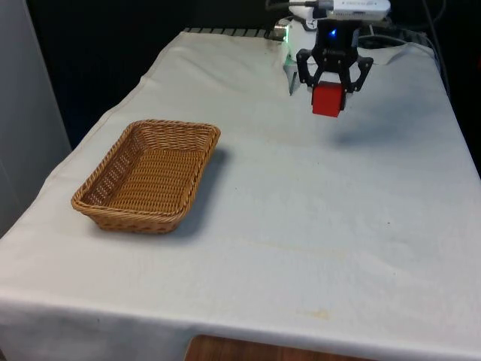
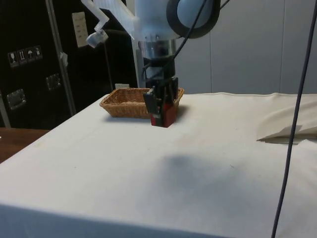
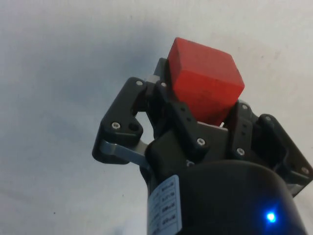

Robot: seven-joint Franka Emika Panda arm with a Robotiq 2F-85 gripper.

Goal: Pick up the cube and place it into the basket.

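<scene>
My black gripper [image 1: 328, 89] is shut on a red cube [image 1: 328, 99] and holds it in the air above the white cloth, at the table's far end towards the front view's right. From the side, the cube [image 2: 164, 115] hangs clear of the cloth between my fingers [image 2: 151, 103], with a shadow under it. Seen from the wrist, the cube [image 3: 204, 82] sits clamped in the gripper [image 3: 198, 100]. The woven wicker basket [image 1: 113, 169] lies on the front view's left, well away from the gripper, and stands behind it in the side view as the basket [image 2: 121, 103].
White cloth [image 1: 316, 226] covers the table between gripper and basket. A small grey object with a green light [image 1: 288, 69] sits just behind the gripper at the far end. A black cable [image 2: 292, 129] hangs down in the side view.
</scene>
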